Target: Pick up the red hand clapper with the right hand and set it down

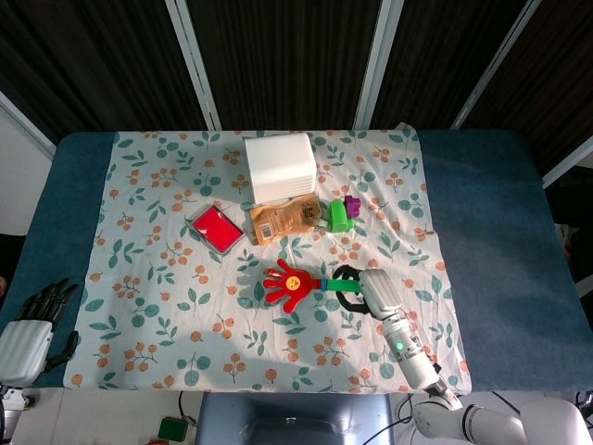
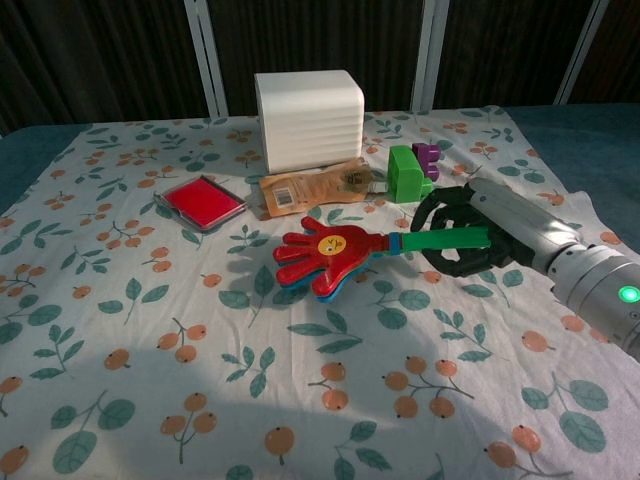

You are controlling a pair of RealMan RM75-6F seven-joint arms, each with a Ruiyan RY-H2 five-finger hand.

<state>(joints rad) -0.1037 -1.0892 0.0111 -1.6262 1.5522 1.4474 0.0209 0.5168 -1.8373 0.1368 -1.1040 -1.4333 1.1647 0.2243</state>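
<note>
The red hand clapper (image 1: 288,285) (image 2: 325,254) has a red palm with a yellow smiley over blue and green layers, and a green handle. It lies low over the floral cloth, right of centre. My right hand (image 1: 363,291) (image 2: 468,232) grips the green handle from the right, fingers curled around it. Whether the clapper touches the cloth I cannot tell. My left hand (image 1: 35,318) hangs off the table's front left corner, fingers apart, holding nothing.
A white box (image 1: 278,167) stands at the back. In front of it lie a brown packet (image 1: 283,221), a red flat case (image 1: 216,228), and a green and purple block (image 1: 342,213). The cloth covers a blue table (image 1: 491,232).
</note>
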